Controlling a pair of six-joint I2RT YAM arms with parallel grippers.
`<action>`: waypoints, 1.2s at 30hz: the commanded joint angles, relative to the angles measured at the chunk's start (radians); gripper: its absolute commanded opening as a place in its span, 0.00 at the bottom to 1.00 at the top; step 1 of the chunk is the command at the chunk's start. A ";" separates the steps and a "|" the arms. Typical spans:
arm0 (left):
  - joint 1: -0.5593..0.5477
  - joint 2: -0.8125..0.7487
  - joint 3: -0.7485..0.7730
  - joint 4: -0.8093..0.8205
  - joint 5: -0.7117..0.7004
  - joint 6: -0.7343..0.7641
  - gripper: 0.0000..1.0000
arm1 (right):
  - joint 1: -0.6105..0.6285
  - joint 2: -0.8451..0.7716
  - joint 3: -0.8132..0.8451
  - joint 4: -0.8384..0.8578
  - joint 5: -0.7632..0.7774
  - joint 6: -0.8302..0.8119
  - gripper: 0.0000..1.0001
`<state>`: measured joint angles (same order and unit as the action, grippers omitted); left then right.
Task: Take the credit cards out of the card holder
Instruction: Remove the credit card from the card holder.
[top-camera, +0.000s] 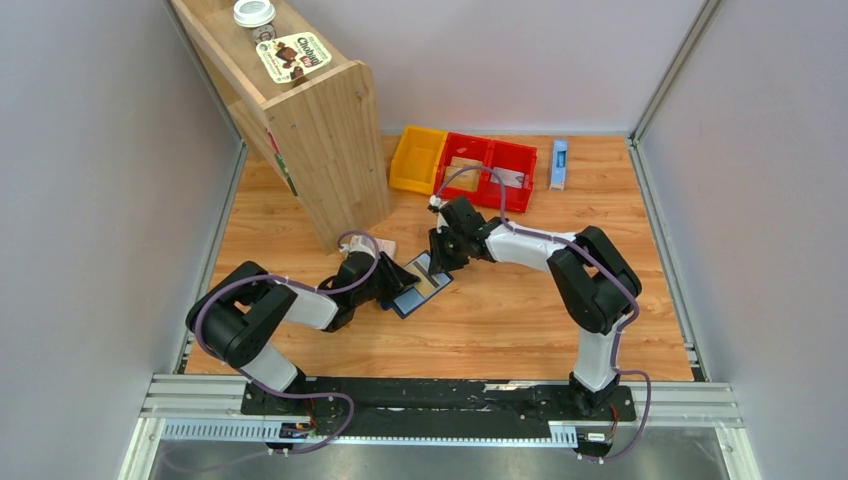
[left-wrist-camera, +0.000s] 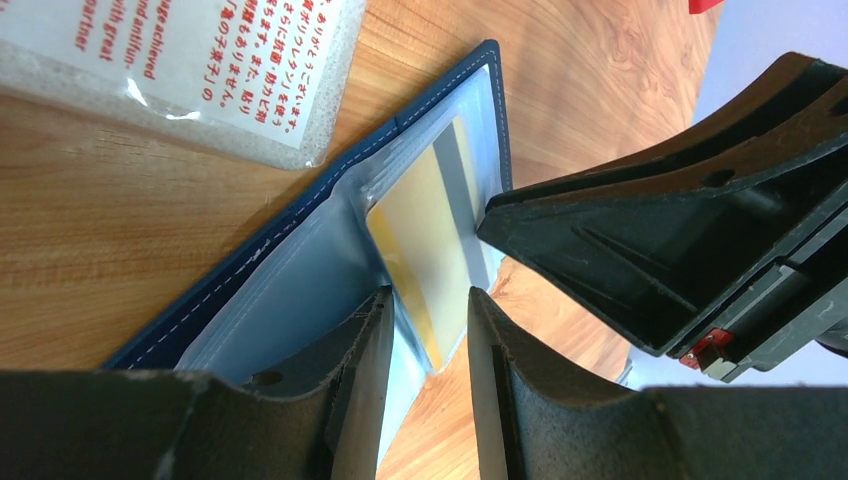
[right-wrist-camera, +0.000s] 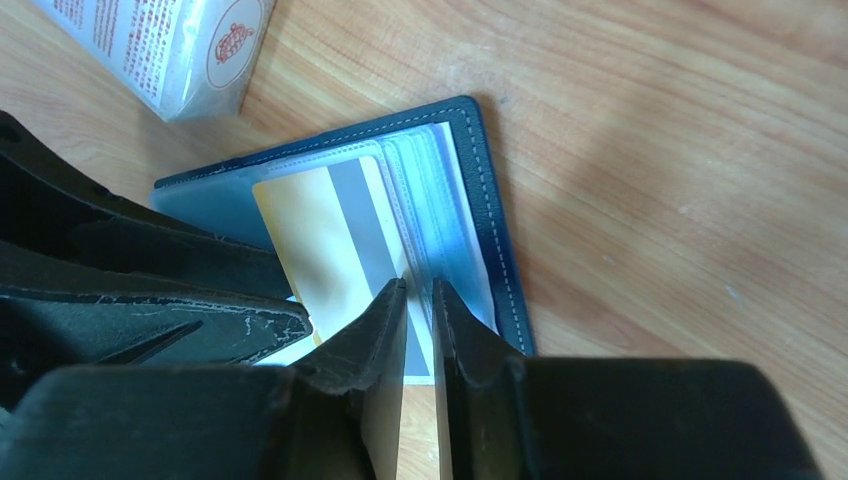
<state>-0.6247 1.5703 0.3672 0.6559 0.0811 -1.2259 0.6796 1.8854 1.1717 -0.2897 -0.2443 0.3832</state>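
The navy card holder (top-camera: 410, 300) lies open on the wooden table between both grippers. A tan-yellow credit card (right-wrist-camera: 310, 230) with a grey stripe sits in its clear inner pocket. My right gripper (right-wrist-camera: 420, 292) is nearly shut, a thin slit between its fingers, with the tips down at the card's grey stripe beside the pocket leaves. My left gripper (left-wrist-camera: 425, 320) is open, one finger (left-wrist-camera: 365, 340) resting on the blue-grey pocket (left-wrist-camera: 300, 290) and the card's (left-wrist-camera: 430, 220) corner in the gap. In the top view the left gripper (top-camera: 398, 282) and right gripper (top-camera: 438, 260) meet over the holder.
A pink-and-white packet (left-wrist-camera: 200, 60) lies just beyond the holder, near the foot of a wooden shelf (top-camera: 320, 130). A yellow bin (top-camera: 417, 158), red bins (top-camera: 490, 165) and a blue-and-white box (top-camera: 559, 163) stand at the back.
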 joint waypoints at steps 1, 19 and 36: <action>0.011 0.027 -0.028 0.033 -0.009 -0.003 0.42 | 0.029 0.008 -0.024 0.017 -0.044 -0.010 0.18; 0.011 -0.099 -0.111 0.221 -0.030 0.000 0.16 | 0.029 0.044 -0.058 -0.009 0.008 0.019 0.17; 0.013 -0.066 -0.108 0.295 0.014 0.003 0.20 | 0.029 0.063 -0.055 -0.009 -0.006 0.040 0.17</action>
<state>-0.6144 1.4868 0.2344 0.8219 0.0628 -1.2285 0.6991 1.8919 1.1435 -0.2466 -0.2733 0.4263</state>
